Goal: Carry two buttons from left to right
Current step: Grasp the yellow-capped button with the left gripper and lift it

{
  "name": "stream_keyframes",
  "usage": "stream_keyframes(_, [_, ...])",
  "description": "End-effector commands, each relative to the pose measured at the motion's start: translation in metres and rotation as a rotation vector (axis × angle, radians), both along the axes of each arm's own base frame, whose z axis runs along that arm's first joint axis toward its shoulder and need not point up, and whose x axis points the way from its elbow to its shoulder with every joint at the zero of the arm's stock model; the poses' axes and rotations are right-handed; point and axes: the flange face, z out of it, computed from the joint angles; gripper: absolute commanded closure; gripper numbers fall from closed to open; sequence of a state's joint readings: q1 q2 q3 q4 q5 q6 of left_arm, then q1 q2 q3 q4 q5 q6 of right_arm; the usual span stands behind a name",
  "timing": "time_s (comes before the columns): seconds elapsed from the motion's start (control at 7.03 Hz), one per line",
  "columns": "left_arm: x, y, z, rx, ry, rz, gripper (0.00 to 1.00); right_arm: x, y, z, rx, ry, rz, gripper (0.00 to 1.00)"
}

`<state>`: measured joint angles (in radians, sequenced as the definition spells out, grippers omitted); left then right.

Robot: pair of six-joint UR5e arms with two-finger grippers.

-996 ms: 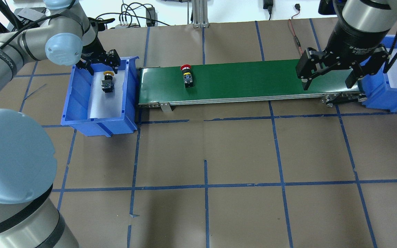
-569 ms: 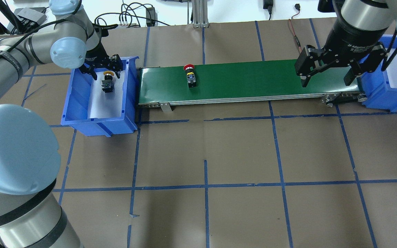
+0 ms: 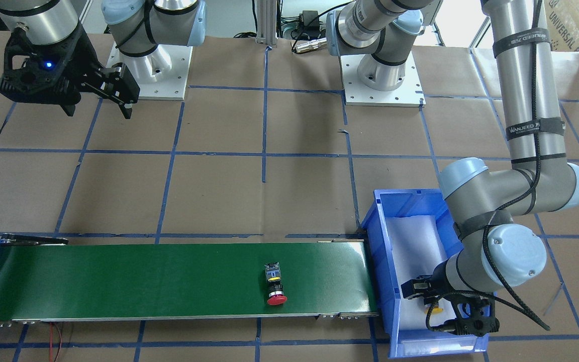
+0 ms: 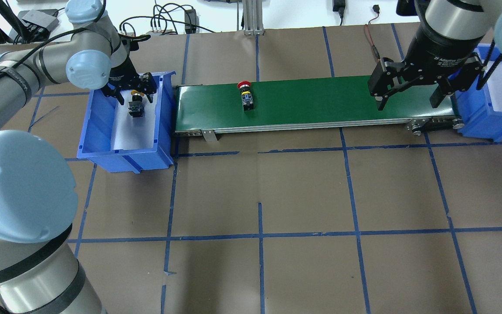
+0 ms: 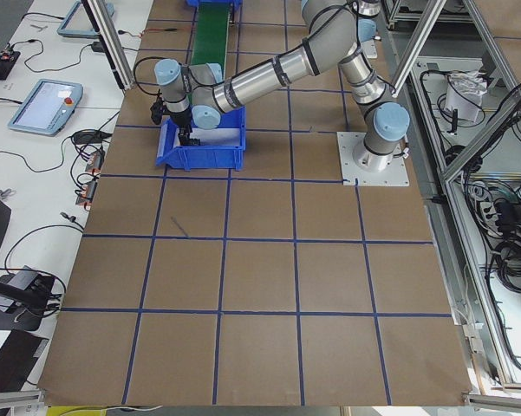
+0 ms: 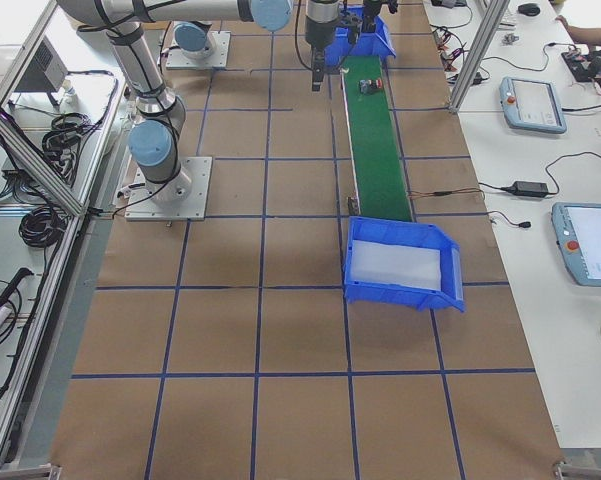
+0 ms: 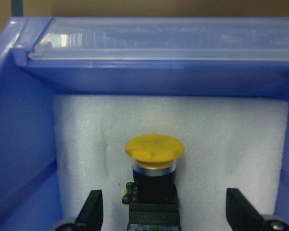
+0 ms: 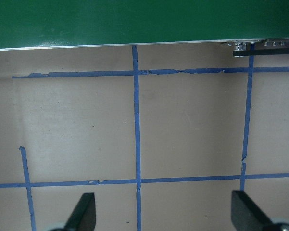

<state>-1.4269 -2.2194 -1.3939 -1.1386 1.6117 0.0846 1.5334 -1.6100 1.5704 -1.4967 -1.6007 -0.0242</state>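
Yellow button [image 7: 154, 159]: lies on its side on the white foam in the left bin [image 4: 100, 122], at the far end of the bin
Its long way: runs along the bin, with the yellow cap toward the far wall and the black body back toward the robot
Left claw [image 7: 166, 214]: spread wide and holding nothing; it hangs right over the yellow button, one finger on each side of the black body, and neither finger touches it
What the next move turns on: I think this claw goes for the yellow button next; its fingers sit across the button's long way, so a straight drop and a squeeze should catch the body and not the round cap
Red button [image 4: 246, 95]: lies on its side on the green belt [image 4: 320, 100], nearer the belt's left end, with its cap toward the far edge
Right claw [image 4: 405, 104]: spread wide and empty, high above the bare table, on the robot's side of the belt; the red button is well apart from it, off to its left
Which arm is nearer: the left arm for the yellow button; the right arm is on the side the red one has to reach
How far along: neither button is in the right bin yet
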Motion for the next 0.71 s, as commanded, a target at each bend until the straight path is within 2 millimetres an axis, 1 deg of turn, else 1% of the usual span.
stream_keyframes(0.0, [-0.001,0.001,-0.005,0.008,0.002,-0.002,0.1,0.001,0.0,0.001,-0.002,0.002,0.003,0.0])
stream_keyframes(0.14, [-0.001,0.002,-0.006,0.011,0.003,-0.002,0.11,0.001,0.0,0.001,-0.002,0.003,0.0,0.0])
stream_keyframes(0.28, [-0.001,0.002,-0.007,0.013,0.001,-0.003,0.33,0.001,0.0,0.001,-0.002,0.002,0.001,0.0])
stream_keyframes(0.43, [-0.002,0.001,-0.004,0.007,0.0,-0.004,0.57,0.001,0.0,0.001,-0.002,0.003,0.0,0.0])
stream_keyframes(0.57, [-0.002,0.002,0.011,-0.013,-0.001,-0.003,0.67,0.001,0.0,0.001,-0.002,0.003,0.0,0.0])
